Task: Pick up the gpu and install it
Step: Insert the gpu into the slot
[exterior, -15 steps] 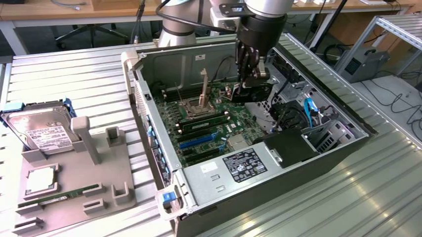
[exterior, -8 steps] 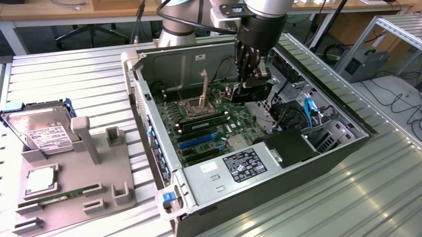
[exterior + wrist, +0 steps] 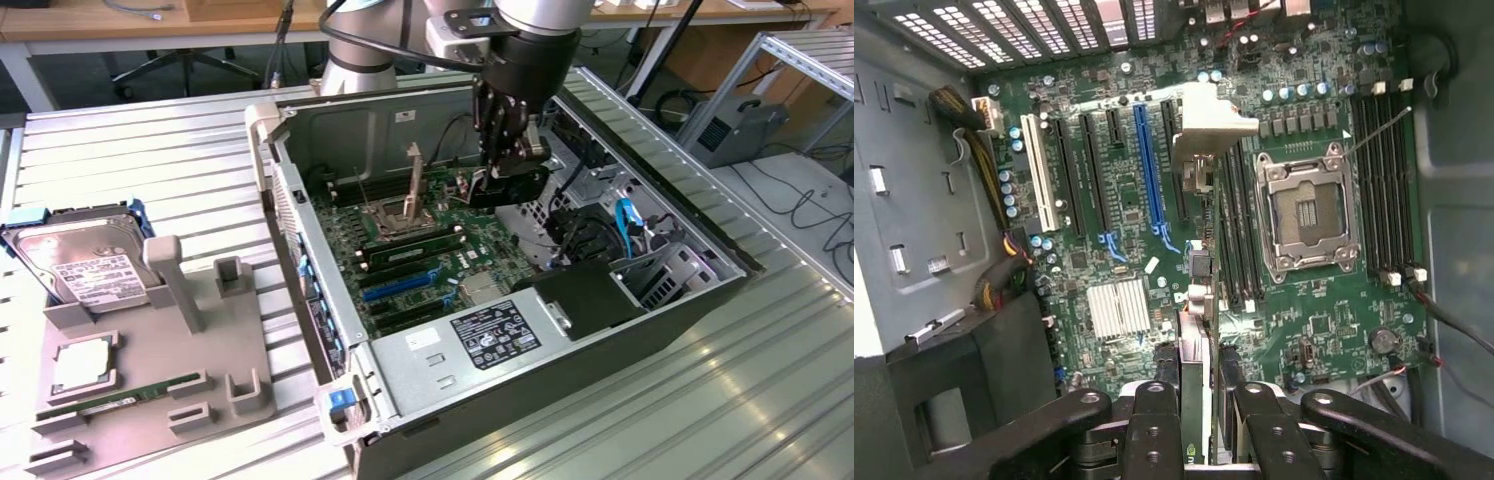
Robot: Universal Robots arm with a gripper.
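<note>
So, starting at the exterior view's left: a grey tray (image 3: 200, 340) sits on the slatted table (image 3: 134, 150), with a hard drive (image 3: 80, 265), a CPU (image 3: 83, 365) and a green RAM stick (image 3: 120, 398) on it. Just beside it is the open PC case (image 3: 287, 200), with the motherboard (image 3: 427, 260) facing up. Further toward the exterior view's right, the gripper (image 3: 514, 165) reaches down into the case with the gpu (image 3: 505, 190) pinched at its tips, near the CPU socket (image 3: 400, 215).

The wrist view makes it clearer. The fingers (image 3: 1152, 430) are clamped tight on both faces of the gpu (image 3: 1195, 345). The card stands edge-on right between them and runs away from the gripper (image 3: 1199, 410), with its silver bracket (image 3: 1219, 120) at the far end. From there the card lines up between the blue slot (image 3: 1147, 165) and the RAM slots (image 3: 1239, 230). Can't tell if its lower edge touches the board.
</note>
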